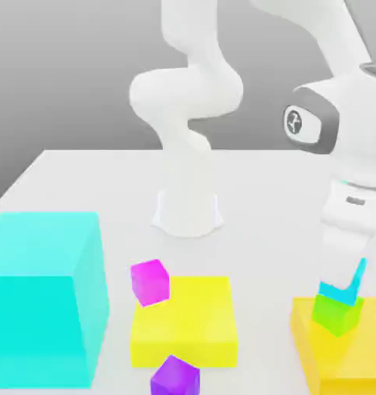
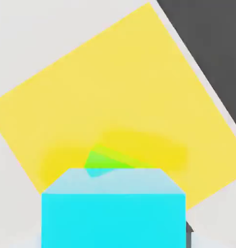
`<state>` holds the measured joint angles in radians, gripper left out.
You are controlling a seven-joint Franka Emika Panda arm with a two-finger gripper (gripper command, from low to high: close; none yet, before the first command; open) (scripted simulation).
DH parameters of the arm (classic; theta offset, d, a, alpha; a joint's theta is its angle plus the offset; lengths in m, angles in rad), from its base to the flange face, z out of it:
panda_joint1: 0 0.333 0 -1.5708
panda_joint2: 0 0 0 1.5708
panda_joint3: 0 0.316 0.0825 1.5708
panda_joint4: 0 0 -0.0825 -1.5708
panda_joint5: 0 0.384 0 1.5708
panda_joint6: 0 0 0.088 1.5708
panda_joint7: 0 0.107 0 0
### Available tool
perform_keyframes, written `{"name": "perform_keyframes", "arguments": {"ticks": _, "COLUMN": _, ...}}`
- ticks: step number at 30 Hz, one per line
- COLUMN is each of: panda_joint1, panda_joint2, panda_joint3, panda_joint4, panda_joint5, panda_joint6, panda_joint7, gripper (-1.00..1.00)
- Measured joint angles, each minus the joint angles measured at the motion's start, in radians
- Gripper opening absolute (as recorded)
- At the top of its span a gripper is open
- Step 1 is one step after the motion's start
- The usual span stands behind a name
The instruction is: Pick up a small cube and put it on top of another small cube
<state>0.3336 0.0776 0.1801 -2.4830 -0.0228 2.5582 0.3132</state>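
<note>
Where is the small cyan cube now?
In the exterior view's right, the small cyan cube sits on the lime-green cube, which rests on a yellow block.

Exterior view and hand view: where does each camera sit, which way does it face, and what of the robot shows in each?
Exterior view: off the arm, above the table, facing the arm's base; shows the arm and the gripper over the small cyan cube, which sits on the small green cube on a flat yellow block.
Hand view: on the hand, looking down at the small cyan cube, green cube and yellow block.
Shared: both cubes and that yellow block.
</note>
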Motion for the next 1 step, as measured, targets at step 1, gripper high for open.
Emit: {"name": "perform_keyframes", "arguments": {"ticks": 1, "panda_joint1": 0.000, "panda_joint2": 0.000, "panda_joint3": 0.000, "panda_joint4": 0.000, "panda_joint5": 0.000, "panda_joint6": 0.000, "panda_joint7": 0.000, "gripper": 1.00}}
